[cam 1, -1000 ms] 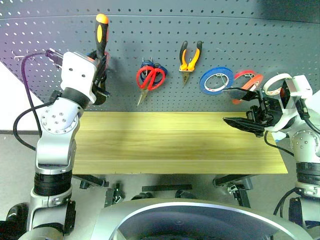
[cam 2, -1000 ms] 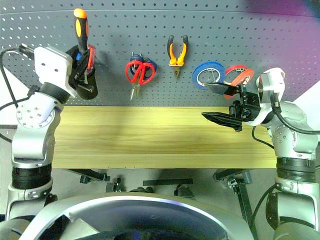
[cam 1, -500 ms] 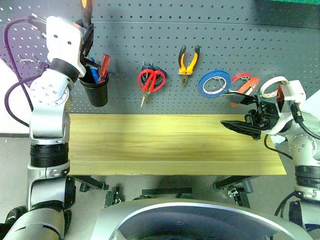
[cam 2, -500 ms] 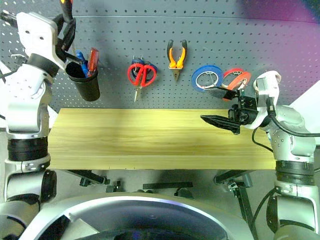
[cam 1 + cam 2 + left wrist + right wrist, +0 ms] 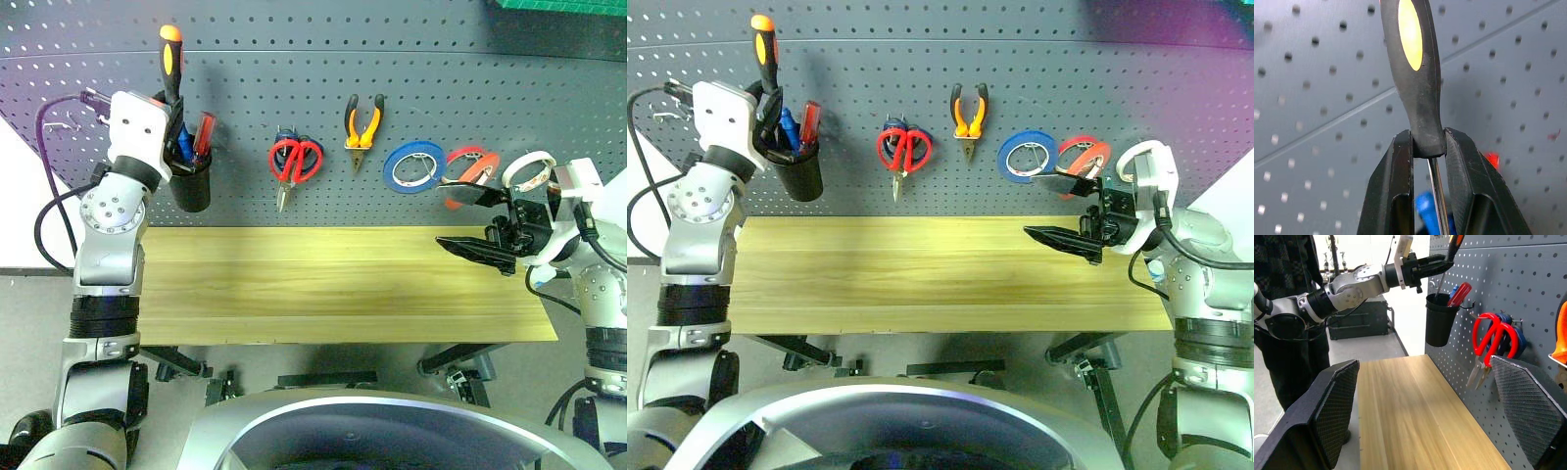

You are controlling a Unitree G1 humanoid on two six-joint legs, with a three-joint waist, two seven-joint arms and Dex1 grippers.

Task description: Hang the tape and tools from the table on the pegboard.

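Left gripper (image 5: 1427,147) raised, pinching screwdriver (image 5: 171,61) upright, tip seemingly inside cup (image 5: 191,186).

No legible text, label, brand, number or sign on any surface here.

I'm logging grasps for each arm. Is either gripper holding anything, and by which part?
The left gripper clamps the screwdriver at the lower end of its handle; the right gripper holds nothing.

Silver-grey jointed arms with screw-ringed round elbow housings, white wrist casings, black textured fingers (image 5: 1332,406), black and purple cables.
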